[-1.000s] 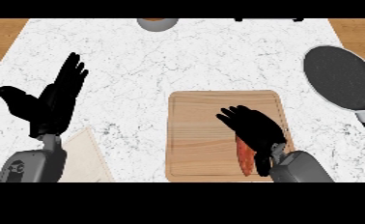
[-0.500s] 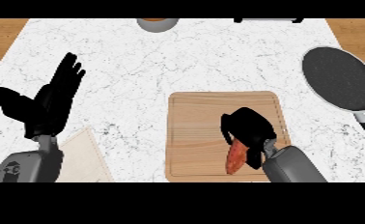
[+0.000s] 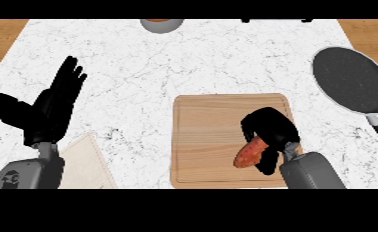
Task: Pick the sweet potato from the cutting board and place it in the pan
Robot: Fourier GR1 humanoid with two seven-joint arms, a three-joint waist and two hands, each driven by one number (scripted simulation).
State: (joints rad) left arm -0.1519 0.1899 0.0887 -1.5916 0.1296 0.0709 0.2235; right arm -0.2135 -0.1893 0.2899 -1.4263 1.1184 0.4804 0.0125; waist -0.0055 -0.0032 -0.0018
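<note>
An orange-red sweet potato (image 3: 249, 154) lies on the right part of the wooden cutting board (image 3: 207, 136), near its front edge. My right hand (image 3: 270, 132) is curled round it, fingers over the top and thumb below, hiding its far end. The dark round pan (image 3: 347, 78) sits at the right edge of the counter, up and to the right of the board. At the left edge my left hand (image 3: 52, 106) rests open with fingers up.
A grey bowl (image 3: 161, 24) with an orange inside stands at the counter's back edge. A pale flat sheet (image 3: 87, 163) lies at the front left beside my left forearm. White marble counter (image 3: 192, 61) stretches between board and pan.
My right hand has gone from lying over the sweet potato to curling round it. The potato now tilts, with its lower end showing beside the thumb. My left hand has moved slightly to the left.
</note>
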